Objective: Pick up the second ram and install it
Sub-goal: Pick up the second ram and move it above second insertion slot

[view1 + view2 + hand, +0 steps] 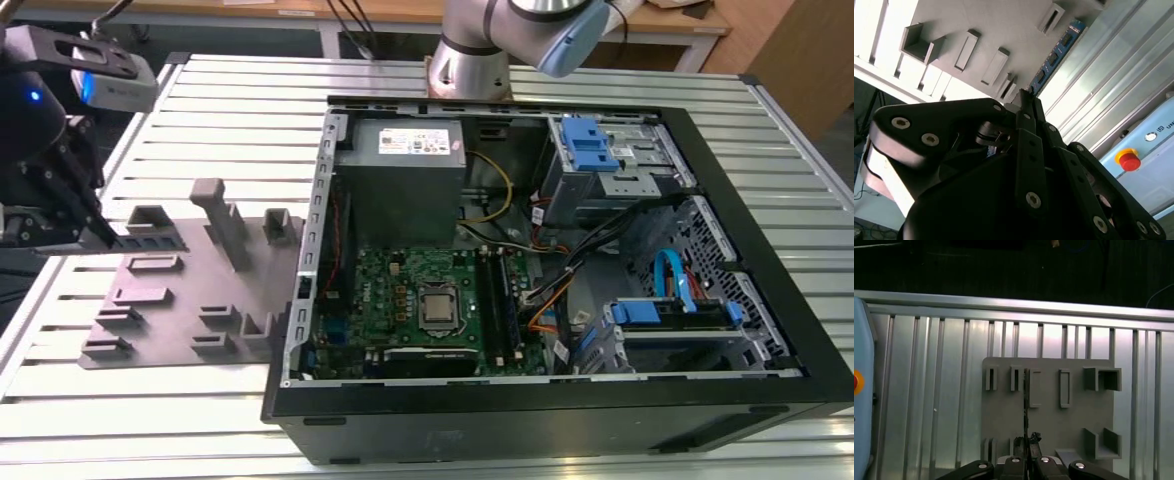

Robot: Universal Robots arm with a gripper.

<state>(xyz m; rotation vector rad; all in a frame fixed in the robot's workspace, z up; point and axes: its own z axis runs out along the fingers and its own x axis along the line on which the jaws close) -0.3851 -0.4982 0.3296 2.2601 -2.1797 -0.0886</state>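
In the exterior view, the arm's black gripper (96,238) hangs over the grey moulded fixture plate with tall posts (174,320). The plate lies on the slatted aluminium bench (240,110), at this view's left. At the fingertips sits the second ram (140,241), a long, thin grey-green memory stick with dark chips, on edge and well above the plate's slots, clear of them. The open black computer case (534,420), with its green motherboard (400,290), is well apart, towards this view's right.

In the second wrist view, the second ram (1056,52) runs straight out from the gripper (1026,97), its row of chips facing the camera, alongside the fixture plate (1004,20). The jaws are drawn almost together, and they appear to pinch the stick near its middle by its flat faces. That hold probably keeps the long contact edge free and square.

In the first wrist view, the second ram (1026,400) shows edge-on as a thin dark line. It leads from the gripper (1029,445) across the fixture plate (1049,425) between two slots. The upright slots likely present sticks on edge so their flat sides can be clamped.
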